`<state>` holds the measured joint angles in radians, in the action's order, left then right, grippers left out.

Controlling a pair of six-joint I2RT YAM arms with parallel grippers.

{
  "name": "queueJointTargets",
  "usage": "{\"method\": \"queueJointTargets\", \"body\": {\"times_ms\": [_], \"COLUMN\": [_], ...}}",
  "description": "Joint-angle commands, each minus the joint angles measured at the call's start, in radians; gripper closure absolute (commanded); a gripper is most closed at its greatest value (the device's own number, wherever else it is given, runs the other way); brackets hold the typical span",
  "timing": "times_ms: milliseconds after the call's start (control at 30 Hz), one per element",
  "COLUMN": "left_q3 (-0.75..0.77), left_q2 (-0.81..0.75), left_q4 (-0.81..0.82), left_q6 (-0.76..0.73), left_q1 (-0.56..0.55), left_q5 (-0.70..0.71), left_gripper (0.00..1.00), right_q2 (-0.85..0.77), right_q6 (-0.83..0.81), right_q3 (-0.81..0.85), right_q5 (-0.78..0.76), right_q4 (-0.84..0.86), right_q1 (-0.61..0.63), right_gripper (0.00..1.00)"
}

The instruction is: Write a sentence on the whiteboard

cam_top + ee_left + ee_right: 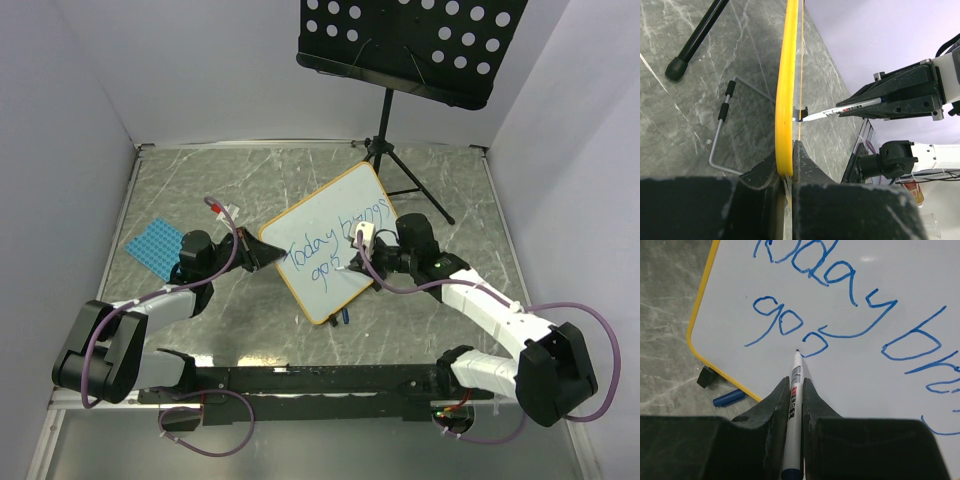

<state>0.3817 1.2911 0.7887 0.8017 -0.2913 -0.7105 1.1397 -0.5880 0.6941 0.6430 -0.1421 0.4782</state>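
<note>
Two grips: your L fingers (760, 172) clench the whiteboard (320, 215) edge to steady it; R fingers (775, 405) clamp the marker (796, 370), tip at the sentence (840, 295), 2nd line half-done.

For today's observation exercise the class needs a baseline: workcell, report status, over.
Left pincer shut on whiteboard edge. Right pincer shut on marker, tip at board. Sentence unfinished, "Today brings go". Loose blue cap beside board, not obstructing.
</note>
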Motion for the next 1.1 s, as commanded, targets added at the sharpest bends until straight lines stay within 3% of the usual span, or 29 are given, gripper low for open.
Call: {"method": "queueJointTargets", "body": {"times_ms": [0, 367, 567, 1067], "left_q3": [-0.017, -0.017, -0.020, -0.020], "left_q2": [-0.006, -0.003, -0.006, -0.003], "left_q4": [-0.059, -0.055, -0.054, -0.051], "left_q6": [-0.119, -0.119, -0.118, -0.118], "left_q1": [-0.022, -0.022, -0.022, -0.022], "left_q5": [-0.083, -0.084, -0.084, -0.084], "left_gripper": [0.99, 0.99, 0.99, 0.99], "right_q2": [0.015, -0.046, -0.086, -0.025], "right_q6": [0.034, 0.059, 0.085, 0.108], "right_q3": [0.056, 0.035, 0.022, 0.007], "right_q5": [-0.026, -0.042, -0.045, -0.138], "right_q4": [0.076, 0.118, 0.137, 0.211], "right_q1": [0.022, 0.027, -0.039, -0.058], "right_gripper": [1.00, 1.00, 1.00, 1.00]}}
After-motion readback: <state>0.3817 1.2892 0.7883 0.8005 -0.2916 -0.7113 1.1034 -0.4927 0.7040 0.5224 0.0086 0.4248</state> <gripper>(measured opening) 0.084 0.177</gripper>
